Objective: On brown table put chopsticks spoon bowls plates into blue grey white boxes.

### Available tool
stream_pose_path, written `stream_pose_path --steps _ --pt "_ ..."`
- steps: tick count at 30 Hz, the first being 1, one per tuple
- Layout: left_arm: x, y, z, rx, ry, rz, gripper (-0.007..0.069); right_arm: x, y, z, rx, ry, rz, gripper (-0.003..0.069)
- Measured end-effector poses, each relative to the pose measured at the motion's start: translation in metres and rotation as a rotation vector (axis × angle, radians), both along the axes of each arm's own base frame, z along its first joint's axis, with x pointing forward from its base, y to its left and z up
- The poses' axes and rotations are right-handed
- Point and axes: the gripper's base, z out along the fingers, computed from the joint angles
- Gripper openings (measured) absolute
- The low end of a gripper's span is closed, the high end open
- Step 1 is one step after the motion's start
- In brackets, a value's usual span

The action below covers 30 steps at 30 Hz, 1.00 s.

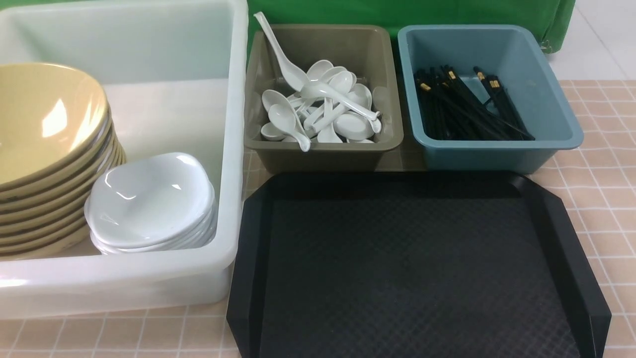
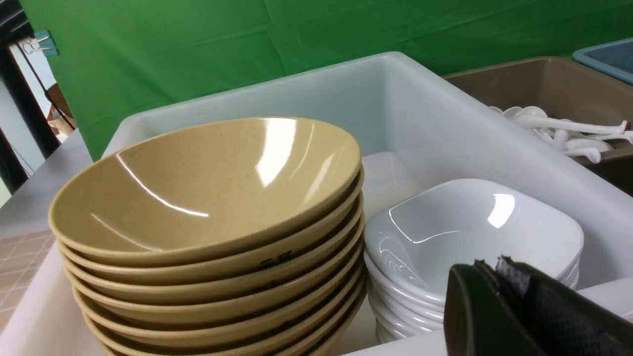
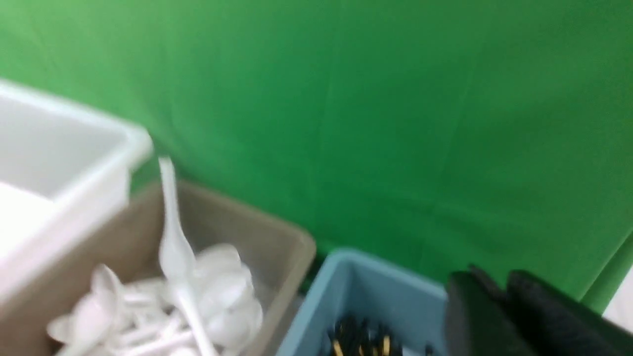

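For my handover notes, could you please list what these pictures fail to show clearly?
- Stacked tan bowls: front view, frame edge crops them.
- Black chopsticks: right wrist view, blurred, cut off.
- Both grippers' jaws: wrist views, frame edges crop them; open or shut unclear.

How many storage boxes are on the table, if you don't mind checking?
3: the white box on the left, the grey box in the middle, the blue box on the right.

A black plastic tray [image 1: 417, 268] with a diamond-textured floor is sitting on the table [image 1: 603, 194], which is showing pinkish-tan squares with white grid lines. Behind the tray, a grey-brown plastic box [image 1: 323, 149] is holding glossy white spoons [image 1: 323, 107], and a blue plastic box [image 1: 497, 154] black chopsticks with gold bands [image 1: 467, 104]. Left of the tray, a translucent white plastic box [image 1: 119, 288] is holding speckled tan round bowls [image 1: 44, 129] and glossy white squarish plates [image 1: 149, 199].
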Motion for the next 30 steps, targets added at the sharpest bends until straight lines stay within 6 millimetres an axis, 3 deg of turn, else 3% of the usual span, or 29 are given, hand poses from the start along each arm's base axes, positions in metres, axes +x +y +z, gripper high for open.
stream_pose_path --steps 3,4,5,7,13,21,24,30 --pt "0.000 0.000 0.000 0.000 0.001 0.000 0.0007 -0.056 -0.006 -0.001 -0.029 -0.053 0.050 0.0038" --pt "0.000 0.000 0.000 0.000 0.001 0.000 0.0007 -0.071 -0.008 -0.010 -0.047 -0.047 0.064 0.0036" --pt "0.000 0.000 0.000 0.000 0.001 0.000 0.0007 -0.070 -0.008 -0.015 -0.054 -0.034 0.067 0.0036" --pt "0.000 0.000 0.000 0.000 0.001 0.000 0.0007 -0.103 -0.017 -0.055 -0.091 0.016 0.087 0.0036" --pt "0.000 0.000 0.000 0.000 0.001 0.000 0.0007 -0.140 -0.030 -0.152 -0.130 0.141 0.093 0.0036" --pt "0.000 0.000 0.000 0.000 0.001 0.000 0.0007 -0.168 -0.040 -0.256 -0.182 0.377 0.095 0.0038" --pt "0.000 0.000 0.000 0.000 0.001 0.000 0.0007 -0.172 -0.041 -0.272 -0.109 0.411 0.065 0.0038" --pt "0.000 0.000 0.000 0.001 0.001 -0.001 0.0007 -0.175 -0.047 -0.257 0.065 0.245 -0.018 0.0038"
